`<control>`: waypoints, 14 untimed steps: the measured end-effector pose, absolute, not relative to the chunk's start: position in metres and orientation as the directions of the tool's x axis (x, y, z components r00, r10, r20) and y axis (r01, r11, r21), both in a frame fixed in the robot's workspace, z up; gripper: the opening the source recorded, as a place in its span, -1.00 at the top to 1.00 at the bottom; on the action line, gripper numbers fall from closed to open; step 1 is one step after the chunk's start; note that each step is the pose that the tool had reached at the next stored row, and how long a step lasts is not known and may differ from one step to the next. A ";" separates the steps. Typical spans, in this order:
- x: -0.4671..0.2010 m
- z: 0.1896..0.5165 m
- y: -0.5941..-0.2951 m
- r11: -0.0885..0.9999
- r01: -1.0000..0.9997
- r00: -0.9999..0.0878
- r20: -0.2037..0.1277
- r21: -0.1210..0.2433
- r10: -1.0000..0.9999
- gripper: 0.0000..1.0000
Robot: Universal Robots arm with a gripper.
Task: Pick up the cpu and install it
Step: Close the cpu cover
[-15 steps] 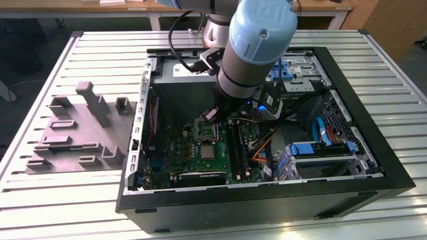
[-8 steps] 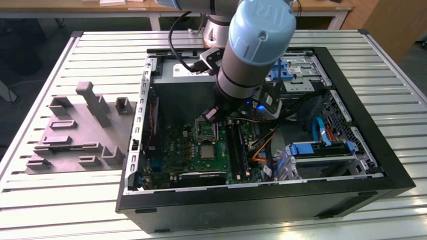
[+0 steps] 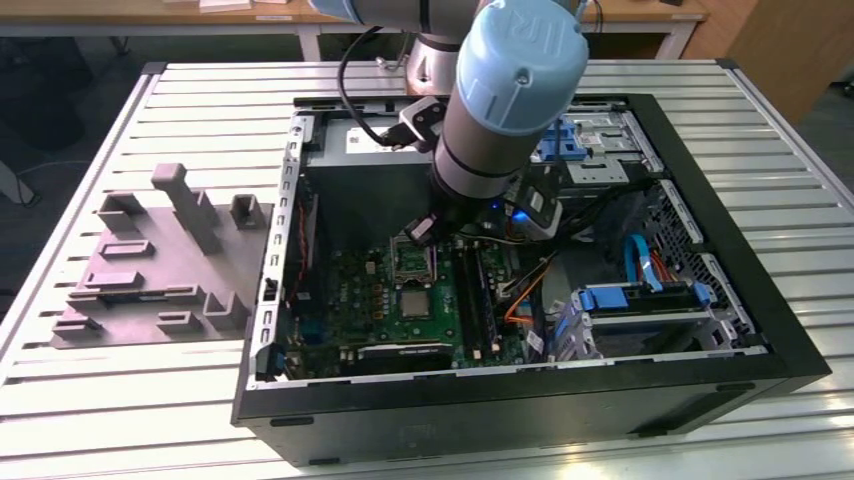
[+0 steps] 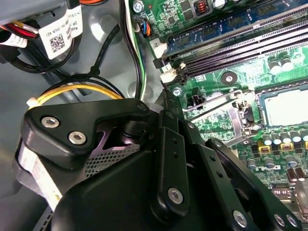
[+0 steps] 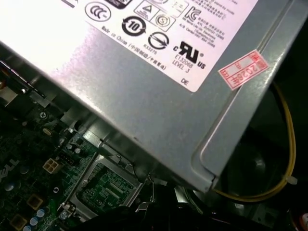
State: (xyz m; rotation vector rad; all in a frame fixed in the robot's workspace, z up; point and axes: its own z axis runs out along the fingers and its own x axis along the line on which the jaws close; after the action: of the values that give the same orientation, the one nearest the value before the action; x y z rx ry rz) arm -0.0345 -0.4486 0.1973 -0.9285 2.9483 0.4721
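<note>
Exterior view: An open computer case is seen lying on a slatted table, with a grey tray beside it toward the exterior view's left. The arm is reached down into the case. The gripper is placed low over the green circuit board, just above the square metal-framed socket. A silvery metal chip is noted on the board beside the socket, and the memory slots are seen toward the exterior view's right of both. The gripper is shut, and nothing is held in it. The silvery chip is the cpu.

Second wrist view: The black gripper housing is seen close up. Beyond it the board is shown with the memory slots, the socket's lever and the socket, whose inside is rendered pale and shiny. A yellow cable is looped behind the housing.

First wrist view: The grey power supply, marked with a red sticker, is seen above the board. The socket is shown just beside its edge, with a green gridded surface inside the frame. The yellow cable is curved past the supply's corner.
</note>
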 end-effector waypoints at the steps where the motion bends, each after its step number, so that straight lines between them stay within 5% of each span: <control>1: -0.034 0.197 -0.449 0.778 -0.562 -0.823 -0.103 0.280 -0.558 0.79; 14: -0.036 0.198 -0.446 0.787 -0.563 -0.823 -0.084 0.253 -0.562 0.79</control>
State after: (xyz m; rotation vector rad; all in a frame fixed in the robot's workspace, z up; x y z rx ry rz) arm -0.0359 -0.4459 0.1980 -0.9335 2.9656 0.4214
